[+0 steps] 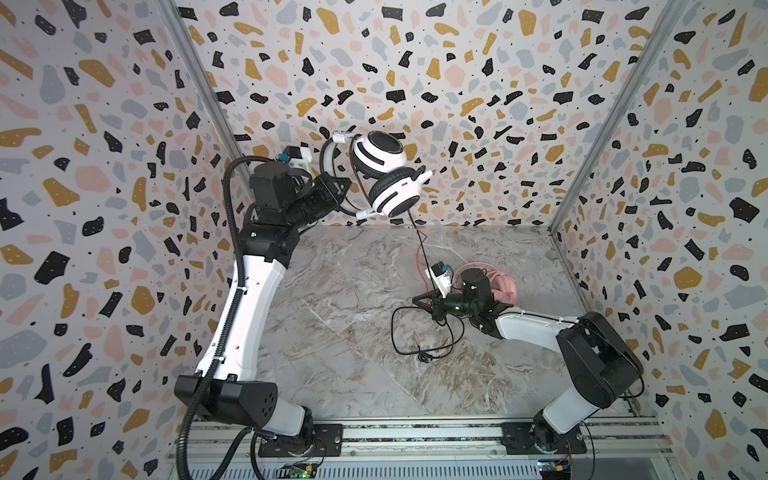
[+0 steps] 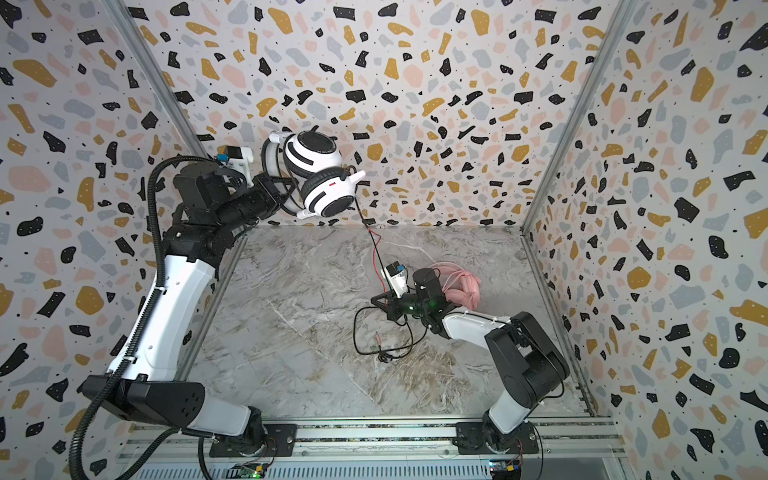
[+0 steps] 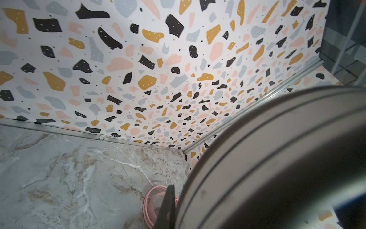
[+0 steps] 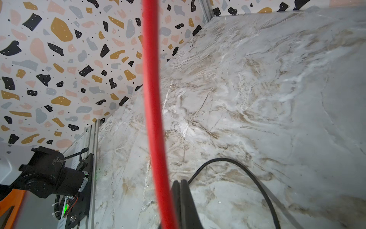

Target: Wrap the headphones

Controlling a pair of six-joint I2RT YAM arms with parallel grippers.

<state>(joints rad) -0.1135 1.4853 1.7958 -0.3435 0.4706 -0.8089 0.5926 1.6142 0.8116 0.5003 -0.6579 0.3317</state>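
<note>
Left hand (image 1: 345, 196) is clenched on the headband of the white headset (image 1: 388, 174), holding it up clear of the tabletop (image 1: 332, 299), close to the back wall (image 1: 415, 83). Its black cable (image 1: 422, 249), with a red strand (image 4: 154, 99) alongside, drops to the right hand (image 1: 419, 300), which is low over the tabletop with fingers (image 4: 182, 198) pressed together on that cable. The remaining cable lies in a loose loop, plugs (image 1: 415, 343) inside it. Pink headset (image 1: 505, 286) lies on the tabletop just behind the right hand.
</note>
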